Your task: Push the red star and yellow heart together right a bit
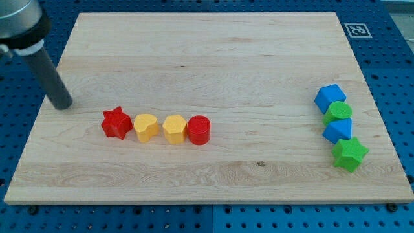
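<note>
The red star (pixel 117 123) lies on the wooden board (pixel 213 58) at the view's left. The yellow heart (pixel 146 127) touches it on its right. A yellow hexagon (pixel 174 129) and a red cylinder (pixel 199 130) continue the row to the right, touching each other. My tip (pixel 63 103) stands to the upper left of the red star, a clear gap away from it.
At the view's right a column of blocks stands close together: a blue block (pixel 330 98), a green cylinder (pixel 337 113), a second blue block (pixel 338 131) and a green star (pixel 350 154). A marker tag (pixel 357 30) sits off the board's top right corner.
</note>
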### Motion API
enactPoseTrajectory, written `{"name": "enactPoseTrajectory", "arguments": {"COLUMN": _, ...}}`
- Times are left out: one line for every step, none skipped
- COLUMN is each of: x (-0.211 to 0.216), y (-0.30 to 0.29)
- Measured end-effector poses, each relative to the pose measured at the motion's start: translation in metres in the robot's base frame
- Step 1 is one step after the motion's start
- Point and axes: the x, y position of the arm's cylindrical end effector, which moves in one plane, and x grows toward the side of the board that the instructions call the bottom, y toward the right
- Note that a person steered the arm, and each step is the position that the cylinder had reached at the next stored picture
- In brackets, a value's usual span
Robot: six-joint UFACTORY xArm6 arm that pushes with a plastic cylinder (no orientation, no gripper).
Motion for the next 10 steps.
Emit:
{"name": "enactPoseTrajectory", "arguments": {"x": 0.037, "y": 0.009}}
{"name": "enactPoseTrajectory", "arguments": {"x": 0.050, "y": 0.014}}
{"name": "enactPoseTrajectory", "arguments": {"x": 0.050, "y": 0.028}}
{"name": "enactPoseTrajectory", "arguments": {"x": 0.050, "y": 0.110}}
{"name": "enactPoseTrajectory", "arguments": {"x": 0.050, "y": 0.160}}
{"name": "enactPoseTrajectory", "arguments": {"x": 0.049, "y": 0.167}}
{"name": "enactPoseTrajectory", "arguments": {"x": 0.045, "y": 0.155}}
{"name": "enactPoseTrajectory", "arguments": {"x": 0.045, "y": 0.124}}
{"name": "enactPoseTrajectory", "arguments": {"x": 0.043, "y": 0.097}}
{"name": "enactPoseTrajectory", "arguments": {"x": 0.024, "y": 0.091}}
